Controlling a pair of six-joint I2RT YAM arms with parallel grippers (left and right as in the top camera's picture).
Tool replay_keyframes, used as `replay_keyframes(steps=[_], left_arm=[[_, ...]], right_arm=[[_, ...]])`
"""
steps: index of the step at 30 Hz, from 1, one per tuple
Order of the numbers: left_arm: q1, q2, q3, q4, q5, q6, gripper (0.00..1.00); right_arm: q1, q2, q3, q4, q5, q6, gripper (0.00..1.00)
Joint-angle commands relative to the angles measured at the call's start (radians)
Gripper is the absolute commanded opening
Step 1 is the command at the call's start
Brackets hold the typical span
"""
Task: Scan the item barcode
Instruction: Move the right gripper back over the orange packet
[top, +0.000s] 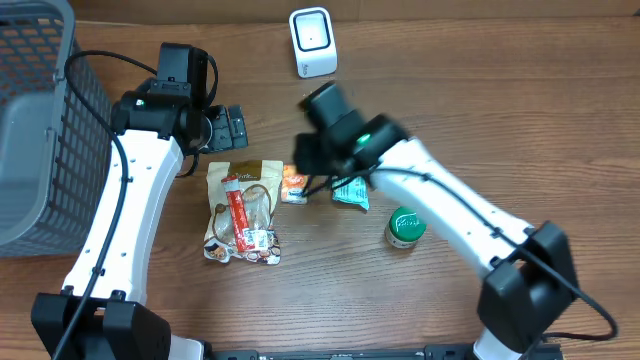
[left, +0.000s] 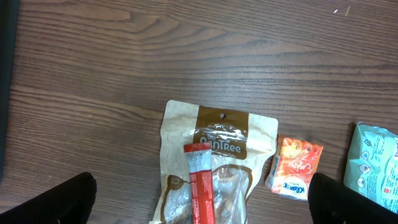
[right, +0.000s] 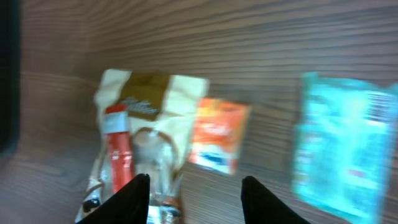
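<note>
Several packaged items lie mid-table: a brown snack pouch (top: 243, 210) with a red stick pack (top: 238, 215) on it, a small orange packet (top: 293, 184), a teal packet (top: 351, 190) and a green can (top: 405, 227). The white barcode scanner (top: 312, 42) stands at the far edge. My right gripper (top: 310, 158) hovers over the orange packet (right: 217, 134), open, with nothing held between its fingers (right: 134, 199); this view is blurred. My left gripper (left: 202, 205) hangs wide open above the pouch (left: 217, 155), holding nothing.
A grey mesh basket (top: 40, 130) fills the left edge of the table. In the left wrist view the orange packet (left: 295, 167) and the teal packet (left: 376, 165) lie to the right of the pouch. Bare wood lies between the scanner and the items.
</note>
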Motion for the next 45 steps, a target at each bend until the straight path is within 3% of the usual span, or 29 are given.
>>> replay_keyframes(steps=[1,10,28,45], left_arm=[[0.002,0.005,0.018,0.001,-0.006,-0.014,1.0],[0.002,0.005,0.018,0.001,-0.006,-0.014,1.0],[0.002,0.005,0.018,0.001,-0.006,-0.014,1.0],[0.002,0.005,0.018,0.001,-0.006,-0.014,1.0]], right_arm=[[0.077,0.056,-0.018,0.046,0.117,0.0,0.47],[0.134,0.192,-0.018,0.108,0.168,0.004,0.36],[0.068,0.242,-0.018,-0.028,0.217,-0.008,0.36],[0.066,0.244,-0.019,0.017,0.124,0.001,0.36]])
